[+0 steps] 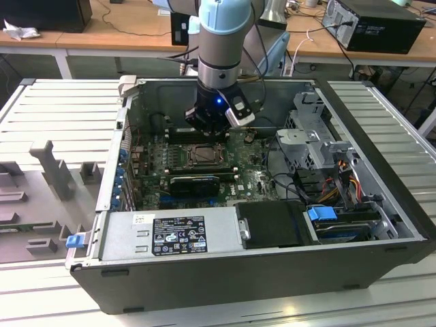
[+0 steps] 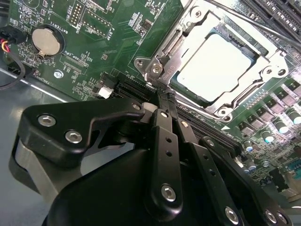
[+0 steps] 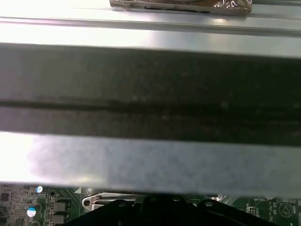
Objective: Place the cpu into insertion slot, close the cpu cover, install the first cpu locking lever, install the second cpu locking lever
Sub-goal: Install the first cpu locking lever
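The cpu (image 2: 216, 66) is seen seated in the insertion slot (image 1: 204, 155), with the cpu cover (image 2: 277, 61) lowered over it, so the first locking lever (image 2: 165, 49) is judged to be the step in hand. The pincer (image 2: 162, 94) is pressed together with nothing pinched, its tip at the slot's corner beside the lever's bend; contact cannot be told. A steady push down under the catch is thought to be called for. The slot is carried on the green board (image 2: 117, 42) inside the open computer case (image 1: 272, 272).

The cpu (image 2: 214, 63) in the insertion slot (image 2: 238, 44), the cpu cover (image 2: 200, 23) flat over it, jaws just beside one cover corner
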Available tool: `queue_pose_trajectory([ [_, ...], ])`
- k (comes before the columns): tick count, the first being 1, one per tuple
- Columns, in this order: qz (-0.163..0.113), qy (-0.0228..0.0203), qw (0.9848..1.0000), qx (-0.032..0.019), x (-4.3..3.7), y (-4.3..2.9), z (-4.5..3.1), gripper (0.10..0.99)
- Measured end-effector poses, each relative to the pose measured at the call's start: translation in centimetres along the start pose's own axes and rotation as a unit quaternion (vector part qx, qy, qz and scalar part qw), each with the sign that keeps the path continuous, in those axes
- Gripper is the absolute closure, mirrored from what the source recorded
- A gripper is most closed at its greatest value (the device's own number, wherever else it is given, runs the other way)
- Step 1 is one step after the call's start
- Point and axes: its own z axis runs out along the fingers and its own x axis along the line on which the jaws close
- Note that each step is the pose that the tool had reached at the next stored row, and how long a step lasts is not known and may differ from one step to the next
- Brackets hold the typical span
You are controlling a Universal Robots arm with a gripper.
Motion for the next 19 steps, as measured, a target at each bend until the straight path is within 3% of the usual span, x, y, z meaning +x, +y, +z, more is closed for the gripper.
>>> queue_pose_trajectory([
  [6, 0.000, 0.0000, 1.0000, 0.0008, 0.01, -0.20, -0.01, 0.980],
  [15, 0.000, 0.0004, 1.0000, 0.0073, 0.01, -0.28, 0.21, 0.980],
  [19, 0.000, 0.0005, 1.0000, 0.0069, 0.02, -0.33, 0.45, 0.980],
])
